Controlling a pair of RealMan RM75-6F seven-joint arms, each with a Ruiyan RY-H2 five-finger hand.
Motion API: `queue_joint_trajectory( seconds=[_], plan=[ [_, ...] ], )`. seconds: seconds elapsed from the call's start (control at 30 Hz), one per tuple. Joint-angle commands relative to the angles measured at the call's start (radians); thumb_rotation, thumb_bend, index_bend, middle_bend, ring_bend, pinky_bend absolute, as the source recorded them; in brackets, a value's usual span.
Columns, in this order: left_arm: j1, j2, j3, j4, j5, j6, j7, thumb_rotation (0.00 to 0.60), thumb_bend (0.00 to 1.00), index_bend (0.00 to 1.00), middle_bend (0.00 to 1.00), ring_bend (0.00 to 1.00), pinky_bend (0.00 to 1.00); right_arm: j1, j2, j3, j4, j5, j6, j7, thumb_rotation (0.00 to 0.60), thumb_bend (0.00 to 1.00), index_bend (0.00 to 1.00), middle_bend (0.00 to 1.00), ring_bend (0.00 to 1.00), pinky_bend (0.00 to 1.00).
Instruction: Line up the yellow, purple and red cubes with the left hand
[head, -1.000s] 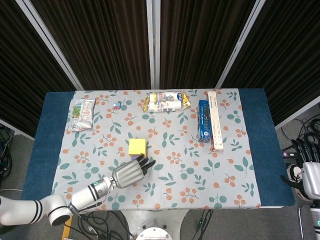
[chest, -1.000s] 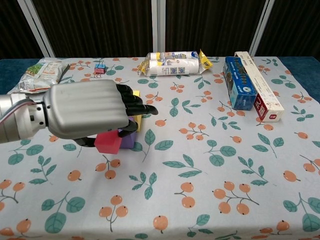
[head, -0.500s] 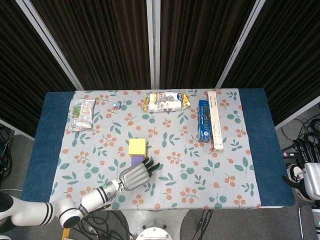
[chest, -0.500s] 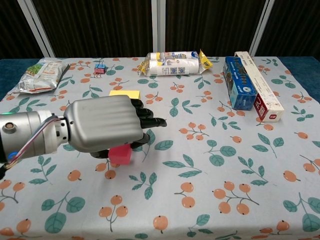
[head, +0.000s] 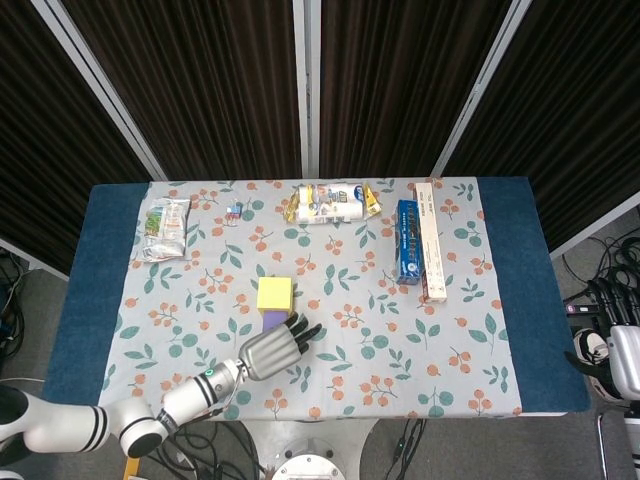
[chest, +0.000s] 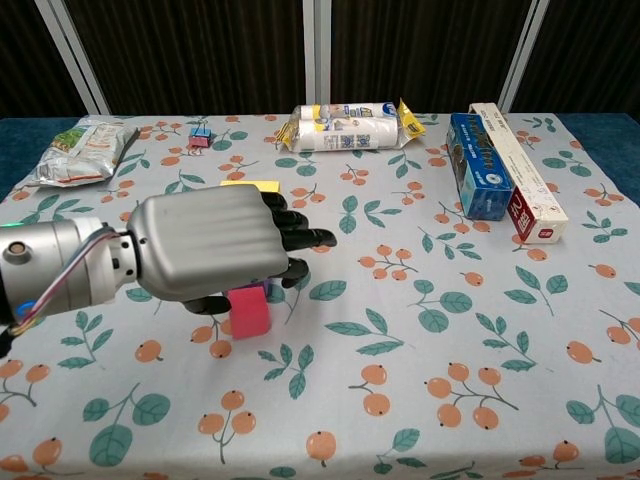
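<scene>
Right around the yellow cube (head: 274, 294) is where everything sits. The purple cube (head: 271, 320) is tucked up against its near side, and only a sliver of purple shows in the chest view. The red cube (chest: 249, 311) comes next, just in front of the purple one, so the three run in a line toward the robot. From the head view the red one is hidden under the left hand (chest: 205, 246).

That left hand hovers over the near end of the line, palm down, dark fingers (chest: 298, 236) loosely curled and pointing mostly to the right. The red cube pokes out from beneath it; I honestly cannot tell whether the fingers are gripping it or just hanging above it.

Behind the yellow cube, at the far edge of the floral cloth (head: 480, 330) covering the surface, lies a white-and-yellow snack pack (head: 330, 203). Far-right of the cube are a blue box (head: 407, 241) and a long white box (head: 429, 240) side by side and touching. Far-left of it there's a silvery packet (head: 164, 228) and a small clip (head: 235, 211).

The right hand (head: 622, 352) only peeks in at the frame edge, well off the surface, too cropped to read.
</scene>
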Motion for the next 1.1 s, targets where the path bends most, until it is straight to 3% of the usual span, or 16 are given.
queue_joint_trajectory(
  seconds=[0.03,0.23,0.37,0.57,0.73,1.1],
  plan=[
    [0.019,0.033,0.007,-0.023,0.045,0.053,-0.066,0.600,0.25,0.42,0.18,0.20,0.26,0.001,-0.001,0.000,0.001,-0.003,0.000,0.002,0.600,0.00,0.00,0.04,0.00,0.02],
    [0.057,0.057,0.010,0.007,0.170,0.206,-0.256,0.600,0.14,0.38,0.18,0.20,0.26,0.003,-0.004,-0.001,0.004,-0.007,-0.001,0.006,0.600,0.00,0.00,0.04,0.00,0.02],
    [0.066,0.014,0.015,0.071,0.243,0.275,-0.391,0.600,0.04,0.34,0.17,0.20,0.26,0.004,-0.006,-0.001,0.005,-0.014,0.002,0.007,0.600,0.00,0.00,0.04,0.00,0.02],
    [0.040,-0.063,0.002,0.137,0.270,0.249,-0.427,0.600,0.00,0.28,0.15,0.17,0.21,-0.006,0.000,-0.002,0.003,-0.014,0.016,0.009,0.600,0.00,0.00,0.04,0.00,0.02],
    [0.017,-0.108,-0.002,0.178,0.277,0.206,-0.430,0.600,0.00,0.20,0.07,0.12,0.14,-0.016,0.004,-0.004,0.004,-0.007,0.024,0.015,0.600,0.00,0.00,0.03,0.00,0.02],
    [0.020,-0.169,0.019,0.269,0.276,0.168,-0.410,0.600,0.00,0.16,0.02,0.09,0.12,-0.021,0.001,-0.004,0.012,-0.004,0.025,0.023,0.600,0.00,0.00,0.03,0.00,0.02]
  ],
)
